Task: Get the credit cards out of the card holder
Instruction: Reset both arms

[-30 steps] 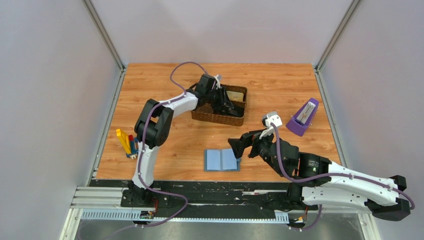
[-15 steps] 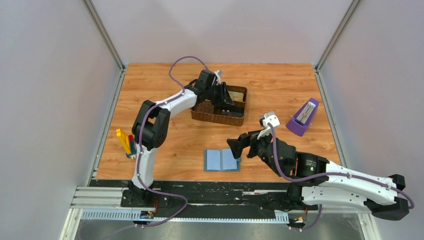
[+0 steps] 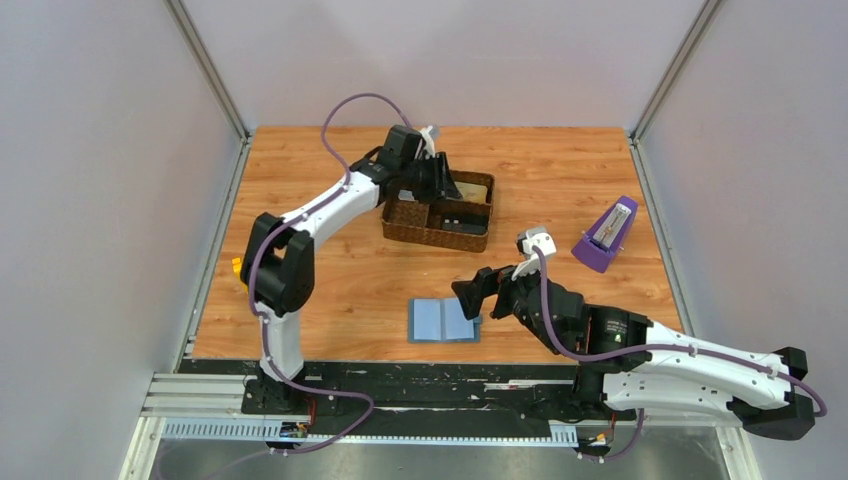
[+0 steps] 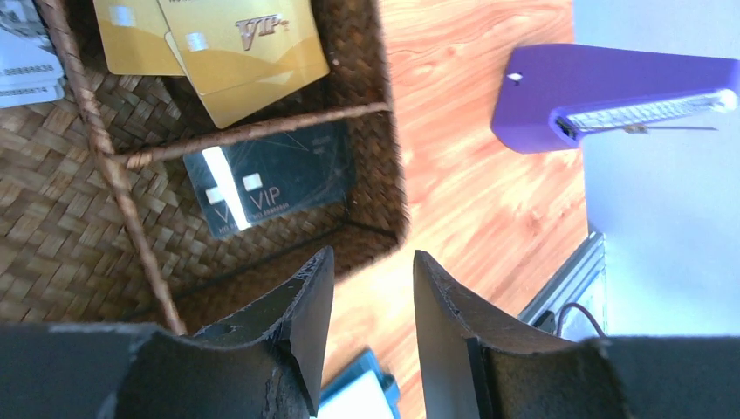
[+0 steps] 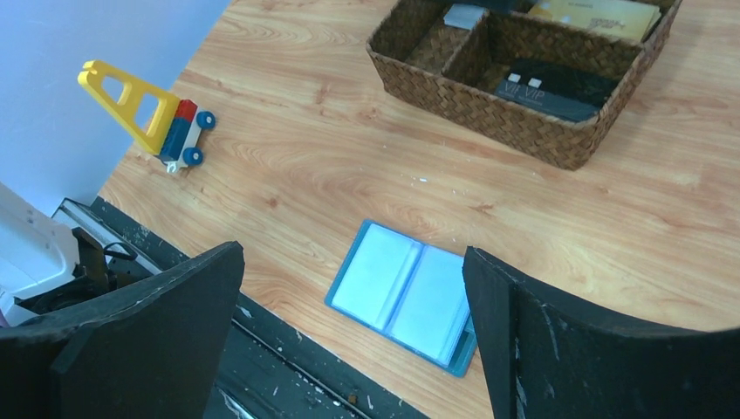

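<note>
Looks like the tail end of the extraction step.

Seeing the left gripper (image 4: 373,262) poised over the woven tray (image 4: 390,157), jaws part-way apart, nothing between them. Just ahead of its fingertips, a dark card (image 4: 270,183) flat in the near compartment. Beyond that, across the divider, two gold credit cards (image 4: 244,52) overlapping. Off at its far left, a pale stack (image 4: 26,61), too cropped to call. Purple metronome (image 4: 602,96) out to its right, outside the tray.

Seeing the right gripper (image 5: 353,253) spread wide, holding nothing, hovering over the card holder (image 5: 403,295) and apart from it as far as can be told. Found the holder open and flat on the table (image 5: 349,157), below and between those fingers, light blue inside facing up. No card visible in its pockets from here, but can't rule out one tucked deep. Yellow toy (image 5: 144,118) well off to that tool's left, irrelevant.

Judging the task as done or nearly so.

Next:
- Confirm the pockets are empty with a closer look from the right wrist.
- If anything remains, pin one flap with one tool, pinch the exposed card edge with the other, and slide out along the pocket, not upward.
- Otherwise lift the left tool clear of the tray wall and retract both.
</note>
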{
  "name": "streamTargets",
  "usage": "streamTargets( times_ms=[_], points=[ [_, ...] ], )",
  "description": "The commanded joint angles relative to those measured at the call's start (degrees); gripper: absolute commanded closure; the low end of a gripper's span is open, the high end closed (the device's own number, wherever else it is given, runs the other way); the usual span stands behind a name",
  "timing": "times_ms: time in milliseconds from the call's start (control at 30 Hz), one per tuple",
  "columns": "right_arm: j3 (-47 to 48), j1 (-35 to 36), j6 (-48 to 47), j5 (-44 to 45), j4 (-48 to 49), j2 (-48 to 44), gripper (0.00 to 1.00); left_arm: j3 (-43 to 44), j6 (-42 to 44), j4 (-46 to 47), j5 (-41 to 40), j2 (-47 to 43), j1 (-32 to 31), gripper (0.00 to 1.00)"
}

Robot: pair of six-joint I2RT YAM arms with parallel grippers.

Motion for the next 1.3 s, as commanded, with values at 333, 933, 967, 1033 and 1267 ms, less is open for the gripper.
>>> streamTargets(
  times_ms=[333, 933, 967, 1033, 1267],
  points=[
    [-1.56, -0.32, 18.03, 3.44, -9.54, 2.42, 0.00, -17.70, 8.77, -9.41, -5.12, -34.86, -0.44, 0.41],
    [1.24, -0.27, 28.08, 5.70, -15.17, 4.37, 0.00, -34.63, 8.75, -17.10, -6.42, -62.17, -0.44, 0.00],
    [1.17, -0.30, 28.20, 5.87, -15.17, 4.27, 0.00, -35.50, 8.55, -17.11, -6.53, -62.65, -0.44, 0.00],
    [1.07, -0.23, 28.32, 6.20, -15.17, 4.16, 0.00, -36.54, 8.19, -17.30, -6.93, -64.37, -0.44, 0.00],
    [1.13, -0.24, 28.35, 6.43, -15.27, 3.89, 0.00, -37.93, 7.74, -17.96, -7.67, -66.58, -0.43, 0.00]
  ],
)
